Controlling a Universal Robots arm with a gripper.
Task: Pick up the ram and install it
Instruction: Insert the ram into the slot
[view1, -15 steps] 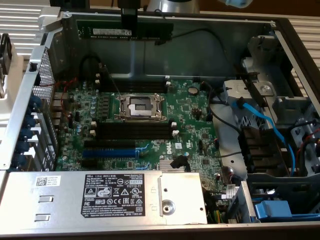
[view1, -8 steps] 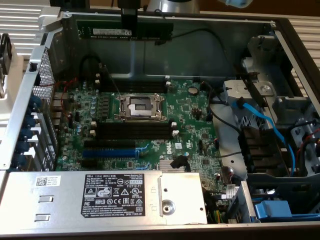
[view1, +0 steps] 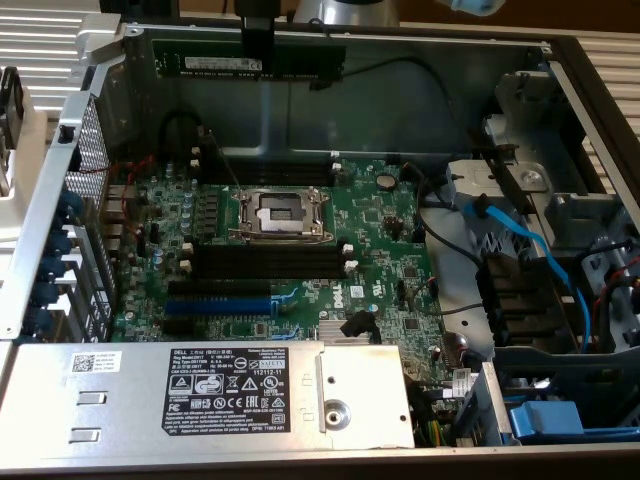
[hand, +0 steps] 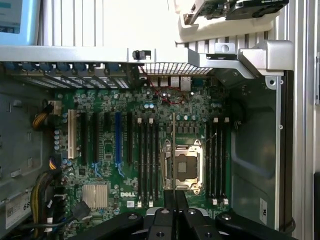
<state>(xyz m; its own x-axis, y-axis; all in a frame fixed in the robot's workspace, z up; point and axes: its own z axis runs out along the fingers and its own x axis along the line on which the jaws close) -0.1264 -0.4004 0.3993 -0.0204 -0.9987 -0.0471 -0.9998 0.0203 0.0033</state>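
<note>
Grasping status: ram (view1: 300, 58) is clenched in gripper (view1: 256, 55), long edge level | ram is held raised above Dell motherboard (view1: 395, 245).

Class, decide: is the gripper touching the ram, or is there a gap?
Touching. The exterior view shows the gripper with its jaws clamped over the middle of the ram, held above the motherboard.
</note>
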